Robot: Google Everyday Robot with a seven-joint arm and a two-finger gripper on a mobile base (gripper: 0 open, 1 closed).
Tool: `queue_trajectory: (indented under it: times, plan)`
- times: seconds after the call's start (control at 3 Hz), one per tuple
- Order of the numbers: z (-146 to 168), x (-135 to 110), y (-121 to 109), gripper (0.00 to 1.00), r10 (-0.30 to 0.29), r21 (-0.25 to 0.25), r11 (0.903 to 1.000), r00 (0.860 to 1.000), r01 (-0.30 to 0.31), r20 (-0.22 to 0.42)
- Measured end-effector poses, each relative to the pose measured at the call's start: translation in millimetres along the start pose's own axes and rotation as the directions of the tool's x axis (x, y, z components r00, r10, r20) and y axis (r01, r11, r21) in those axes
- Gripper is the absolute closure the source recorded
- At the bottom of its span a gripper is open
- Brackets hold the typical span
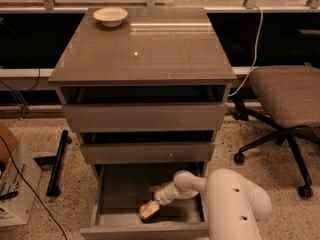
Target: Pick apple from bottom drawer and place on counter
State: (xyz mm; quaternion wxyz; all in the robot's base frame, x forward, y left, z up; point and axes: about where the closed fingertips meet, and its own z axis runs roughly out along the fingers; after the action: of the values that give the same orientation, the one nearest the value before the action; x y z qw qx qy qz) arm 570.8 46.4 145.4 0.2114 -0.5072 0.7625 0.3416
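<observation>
Apple (145, 215), red with a pale patch, lies inside the bottom drawer (116, 191), which is pulled out toward the camera, and it sits close to the drawer's front edge, a little right of the middle. The gripper (156, 202) is down in the same drawer, reaching in from the right and meeting the apple on its upper right side; whether it is clamped on the fruit or only resting against it cannot be told. The white arm (236, 204) behind it bulks large over the drawer's near right corner and hides that part of the front. Above, the middle drawer (147, 152) and the top drawer (145, 117) each stand slightly out, with a dark gap over each front. The counter (150, 56) is glossy and throws back a band of light near its far edge. A white bowl (110, 16) sits upright at the far left corner of the counter, well apart from the apple. A swivel chair (287, 96) stands on the speckled floor to the right of the cabinet, a cardboard box (14, 184) lies at the left, and a white cable (256, 44) hangs past the counter's far right corner.
</observation>
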Motion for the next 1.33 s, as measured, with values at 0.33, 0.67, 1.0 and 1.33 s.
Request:
queue_trajectory:
  times: [0.33,0.67,1.0,1.33]
  plan:
    - [5.6,6.8,4.9,0.45,0.018,0.009,0.9998,1.000,-0.018,-0.004]
    - [5.5,10.7,10.2,0.69,0.026,0.014,0.9996,1.000,-0.026,-0.011]
    - [3.8,9.8,14.3,0.92,0.028,0.015,0.9995,1.000,-0.027,-0.014]
    - [-12.5,-4.2,15.8,1.00,0.033,0.005,0.9994,0.998,-0.033,0.045]
